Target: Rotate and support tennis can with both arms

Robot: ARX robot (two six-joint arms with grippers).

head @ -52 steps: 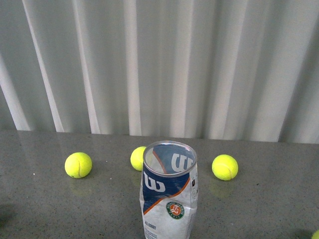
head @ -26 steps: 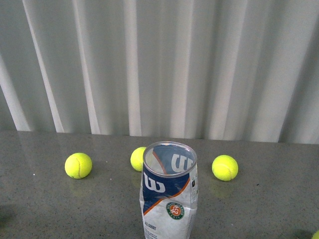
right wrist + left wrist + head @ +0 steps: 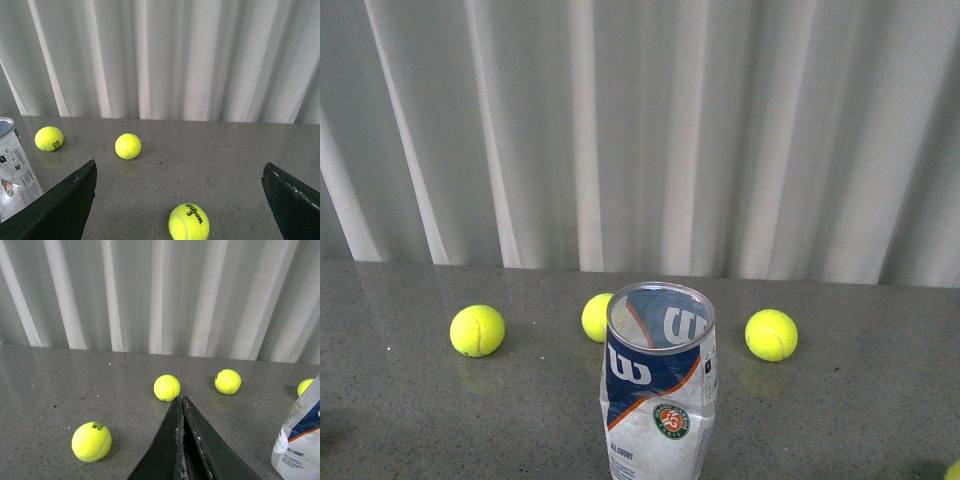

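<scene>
Tennis can [image 3: 660, 390] upright on grey table [image 3: 410, 420], open mouth up, near front edge, centre. Three tennis balls behind it: left [image 3: 477, 331], middle [image 3: 598, 317] partly hidden by can rim, right [image 3: 771, 335]. Left gripper [image 3: 181, 412] jaws pressed together, empty, can off to its side. Right gripper [image 3: 180, 200] jaws spread wide, empty, ball [image 3: 188, 221] between them on table. Neither arm in front view.

Left pincer [image 3: 181, 402] flat black scuffed tapering blades, right pincer [image 3: 180, 200] matte black angular plates
</scene>
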